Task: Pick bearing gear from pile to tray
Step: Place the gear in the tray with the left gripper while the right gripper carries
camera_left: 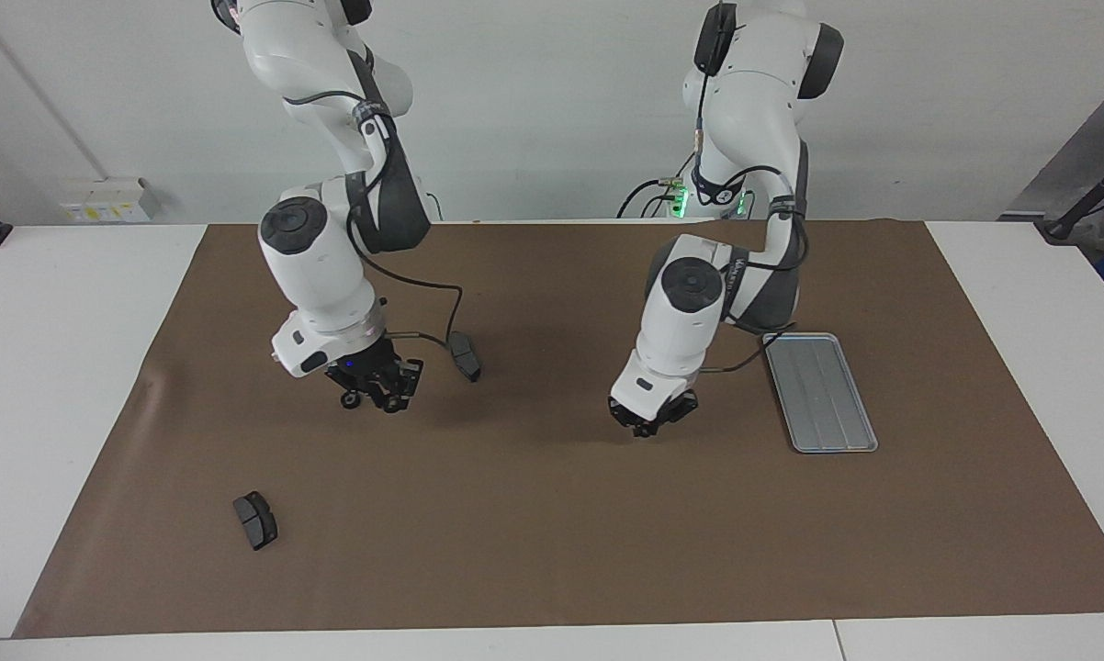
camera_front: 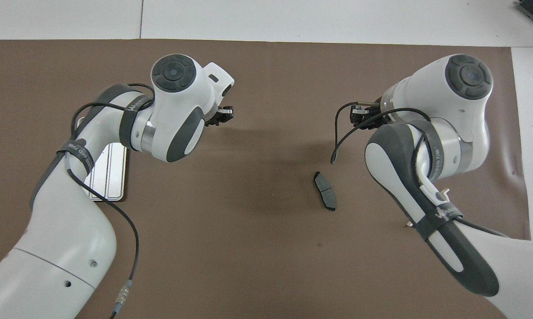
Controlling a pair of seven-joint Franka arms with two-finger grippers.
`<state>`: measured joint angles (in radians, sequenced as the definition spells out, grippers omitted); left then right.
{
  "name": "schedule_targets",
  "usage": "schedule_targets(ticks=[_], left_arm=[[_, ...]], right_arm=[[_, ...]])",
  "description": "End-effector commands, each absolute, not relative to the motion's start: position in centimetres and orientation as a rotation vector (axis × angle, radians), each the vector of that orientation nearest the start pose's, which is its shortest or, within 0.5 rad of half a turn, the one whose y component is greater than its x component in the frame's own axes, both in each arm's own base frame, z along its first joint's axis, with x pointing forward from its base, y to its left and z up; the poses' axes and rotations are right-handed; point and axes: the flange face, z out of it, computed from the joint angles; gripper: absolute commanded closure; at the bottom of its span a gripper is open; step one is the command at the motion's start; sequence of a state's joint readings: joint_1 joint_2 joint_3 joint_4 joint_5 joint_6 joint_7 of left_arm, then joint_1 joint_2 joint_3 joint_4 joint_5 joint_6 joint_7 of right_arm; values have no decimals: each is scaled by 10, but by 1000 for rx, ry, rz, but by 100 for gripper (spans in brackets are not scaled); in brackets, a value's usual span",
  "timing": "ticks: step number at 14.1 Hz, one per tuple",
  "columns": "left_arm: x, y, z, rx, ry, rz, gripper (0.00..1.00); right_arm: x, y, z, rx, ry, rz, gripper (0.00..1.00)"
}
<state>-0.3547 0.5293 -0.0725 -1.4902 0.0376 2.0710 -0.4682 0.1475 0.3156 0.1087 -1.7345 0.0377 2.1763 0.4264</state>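
Inspecting the table, we find one bearing gear [camera_left: 352, 401] in plain sight: a small, round, black part lying flat on the brown mat [camera_left: 552, 551]. It lies well apart from the tray [camera_left: 820, 392], toward the right arm's end of the table, and about as far from the robots as the tray's middle. At this range we cannot make out its teeth or bore.

We note that the tray is a flat, silver-grey rectangle with rounded corners, a raised rim and lengthwise ridges. Its bed shows bare in the facing view. From overhead, the left arm covers most of it.

We record the left gripper [camera_left: 648, 424] over the mat near the tray, on the side toward the right arm's end. Its fingertips are slightly apart; something dark sits at the tips, but we cannot tell whether a gear is pinched there.

We record the right gripper [camera_left: 382, 393] high over the mat, just beside the gear and well apart from the tray. We cannot tell how its jaws stand.

One dark grey brake pad [camera_left: 466, 356] lies between the two grippers, about level with the tray's nearer end. A second brake pad [camera_left: 255, 520] lies farther from the robots than the tray, well toward the right arm's end. Of the white half-ring bracket [camera_front: 444, 192], only small tips show past the right arm in the overhead view.
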Motion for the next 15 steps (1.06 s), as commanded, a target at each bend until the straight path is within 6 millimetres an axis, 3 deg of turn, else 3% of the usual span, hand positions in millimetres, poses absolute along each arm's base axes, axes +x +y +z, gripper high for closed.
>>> schedule_targets(ticks=[1, 3, 5, 7, 8, 10, 12, 15], left_arm=[[645, -214, 404, -3153, -30, 43, 100], [647, -158, 410, -3142, 13, 101, 100], [643, -107, 403, -3140, 102, 138, 100], [638, -51, 392, -3144, 185, 159, 100], [635, -29, 384, -3147, 218, 144, 100], [622, -5, 363, -3149, 203, 71, 100], [609, 10, 342, -3147, 170, -29, 100], [599, 14, 330, -3148, 147, -36, 100]], right_arm=[[632, 218, 401, -2930, 444, -219, 100], [626, 254, 394, -2886, 498, -248, 100], [607, 324, 367, -2854, 530, -236, 100], [602, 374, 336, -2842, 568, -214, 100], [606, 382, 330, -2848, 563, -228, 100], [605, 394, 316, -2833, 581, -260, 100], [602, 404, 307, -2816, 571, -295, 100], [597, 406, 304, -2828, 558, -294, 86]])
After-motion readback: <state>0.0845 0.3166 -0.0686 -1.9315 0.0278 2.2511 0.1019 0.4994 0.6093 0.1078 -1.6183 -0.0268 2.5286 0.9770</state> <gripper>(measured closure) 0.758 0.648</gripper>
